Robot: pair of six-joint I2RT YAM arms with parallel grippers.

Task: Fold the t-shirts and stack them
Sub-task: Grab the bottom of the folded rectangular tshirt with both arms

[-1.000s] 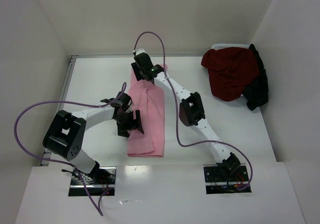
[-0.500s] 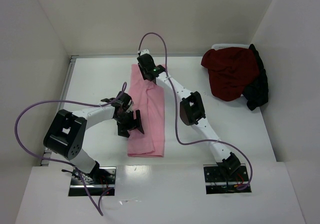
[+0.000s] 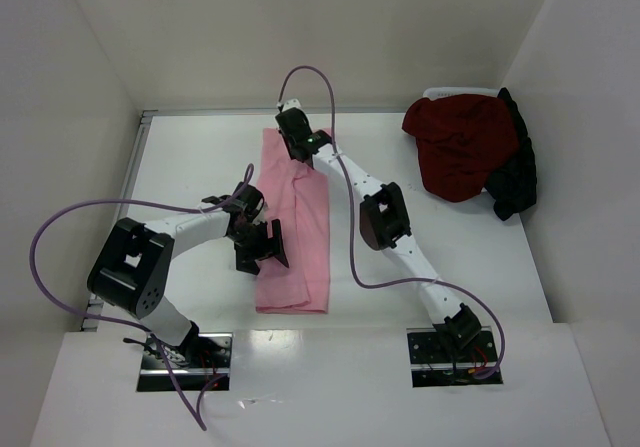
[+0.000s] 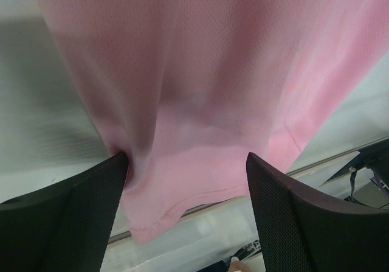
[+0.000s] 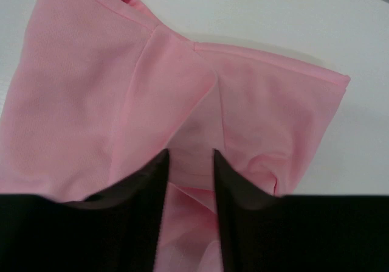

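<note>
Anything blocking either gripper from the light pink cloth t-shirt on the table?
Nothing visible does. The left gripper has its open fingers straddling the light pink cloth t-shirt, and the right gripper is partly open over its far end. The heap of dark red and black t-shirts lies apart, far right.

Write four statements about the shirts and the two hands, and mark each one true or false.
1. The pink shirt lies on the table as a long narrow strip. True.
2. The right hand is over the dark red shirt. False: it is at the far end of the pink shirt, partly open over the pink cloth.
3. The left hand is wide open with pink cloth between its two sides. True.
4. The dark red shirt is stacked on the pink shirt. False: it lies apart at the far right, partly over the black shirt.
</note>
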